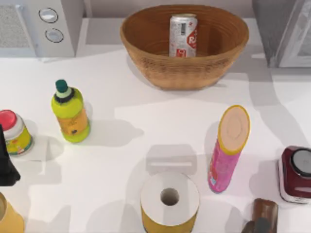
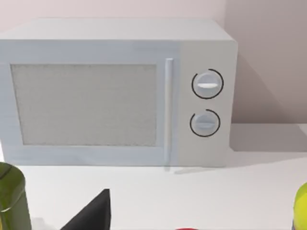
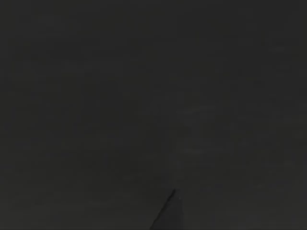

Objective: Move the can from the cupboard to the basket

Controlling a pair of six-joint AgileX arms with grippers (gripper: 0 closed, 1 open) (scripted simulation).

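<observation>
White table [image 1: 146, 145], microwave [image 1: 43, 26] at 10 o'clock, grey cupboard [image 1: 284, 31] at 2. Can [image 1: 183, 35] upright inside wicker basket [image 1: 184, 73] at 12, apart from both grippers. Left gripper [image 1: 6, 162] parked at 9, jaw state impossible to tell; right wrist view dark.
</observation>
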